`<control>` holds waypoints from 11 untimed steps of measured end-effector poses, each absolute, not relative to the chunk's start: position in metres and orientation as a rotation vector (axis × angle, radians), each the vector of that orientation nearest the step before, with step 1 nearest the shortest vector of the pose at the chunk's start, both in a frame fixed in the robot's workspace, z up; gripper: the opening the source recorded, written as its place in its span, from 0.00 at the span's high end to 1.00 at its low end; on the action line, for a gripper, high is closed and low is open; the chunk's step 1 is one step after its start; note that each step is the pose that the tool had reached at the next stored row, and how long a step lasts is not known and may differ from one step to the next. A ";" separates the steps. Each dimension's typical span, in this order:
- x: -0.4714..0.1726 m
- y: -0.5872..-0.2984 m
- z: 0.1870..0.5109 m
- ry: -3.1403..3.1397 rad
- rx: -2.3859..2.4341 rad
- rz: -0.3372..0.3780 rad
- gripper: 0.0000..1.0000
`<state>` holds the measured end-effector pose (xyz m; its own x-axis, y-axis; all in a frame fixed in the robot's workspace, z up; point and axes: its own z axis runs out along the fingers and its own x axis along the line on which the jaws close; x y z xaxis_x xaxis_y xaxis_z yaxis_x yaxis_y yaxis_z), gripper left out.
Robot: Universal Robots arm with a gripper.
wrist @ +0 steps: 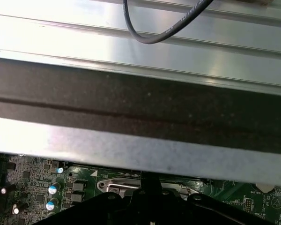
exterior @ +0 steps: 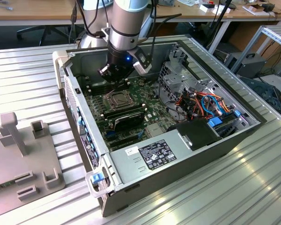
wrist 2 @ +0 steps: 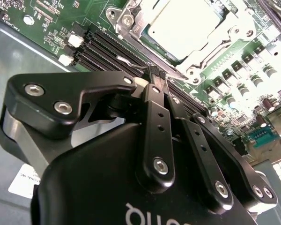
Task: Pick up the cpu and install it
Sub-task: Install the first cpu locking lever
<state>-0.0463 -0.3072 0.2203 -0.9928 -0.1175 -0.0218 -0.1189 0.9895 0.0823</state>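
Second wrist view: my tool [wrist 2: 155,77], fingers pressed together on nothing, hangs just beside the socket [wrist 2: 131,21] where the cpu [wrist 2: 185,26] lies seated.

Open from above: case [exterior: 178,154] lid off, socket [exterior: 116,99] unobstructed overhead. Hemmed by side wall [exterior: 77,101] on the exterior view's left, drive cage [exterior: 178,77] and tangled cables [exterior: 201,105] on its right, memory slots [exterior: 126,115] just beside the socket.
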 end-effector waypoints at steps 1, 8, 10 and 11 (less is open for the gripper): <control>-0.046 -0.307 0.220 3.117 -0.185 0.131 0.89; -0.046 -0.307 0.219 3.116 -0.185 0.131 0.89; -0.046 -0.306 0.219 3.116 -0.185 0.131 0.89; -0.046 -0.305 0.219 3.117 -0.185 0.130 0.89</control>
<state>-0.0458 -0.3054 0.2191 -0.9928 -0.1175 -0.0218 -0.1189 0.9895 0.0822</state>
